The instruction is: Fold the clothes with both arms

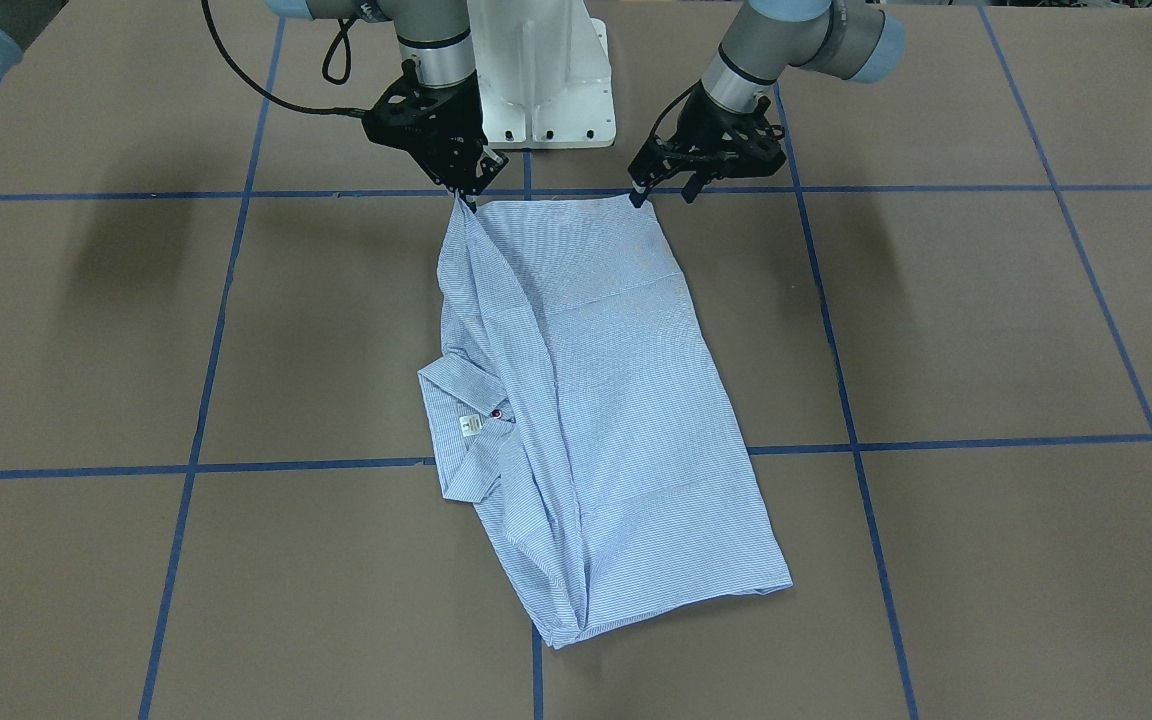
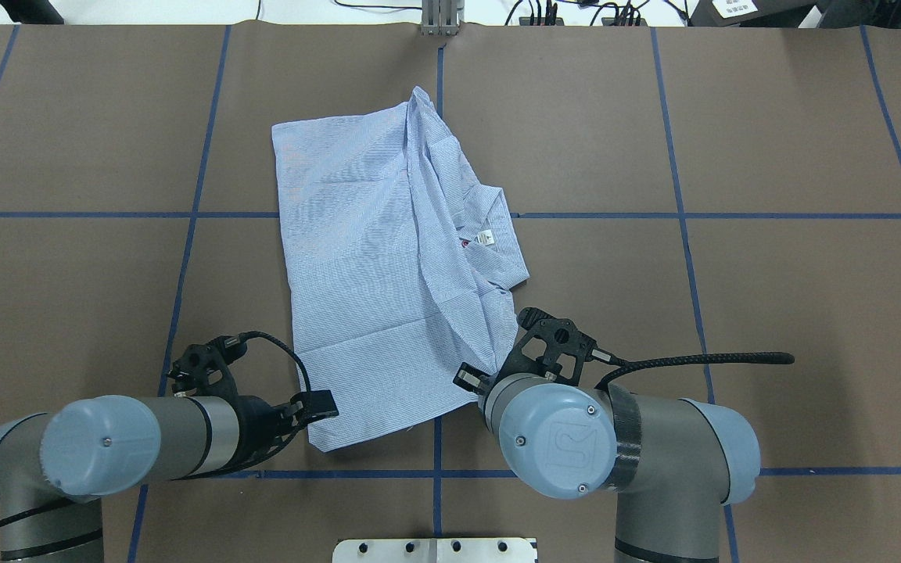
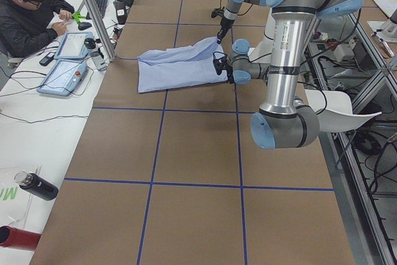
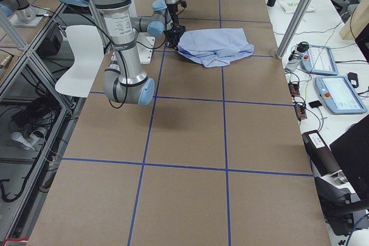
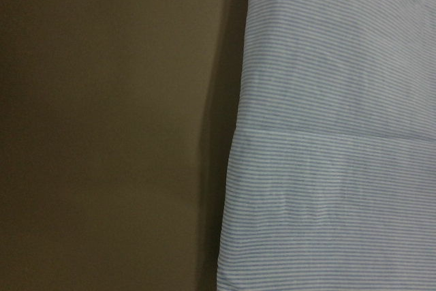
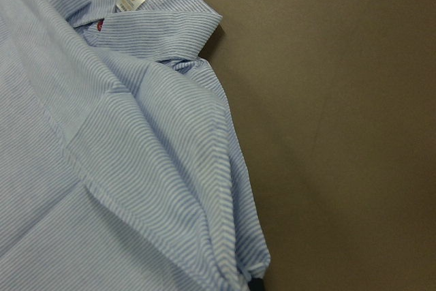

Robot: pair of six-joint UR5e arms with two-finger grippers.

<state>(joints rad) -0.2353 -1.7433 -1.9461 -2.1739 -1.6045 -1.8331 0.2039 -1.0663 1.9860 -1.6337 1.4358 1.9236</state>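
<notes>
Right end effector [image 1: 463,193] pinches shirt [image 1: 616,400] corner; left end effector [image 1: 641,196] hovers open above another.

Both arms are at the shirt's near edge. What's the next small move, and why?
Probably close the left gripper on its corner of the shirt. Its fingers look spread at that corner, while the right gripper already pinches the other, slightly raised; both need a hold before folding the edge.

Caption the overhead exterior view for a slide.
Left gripper and right gripper at the near corners of a part-folded light-blue striped shirt on the table.
</notes>
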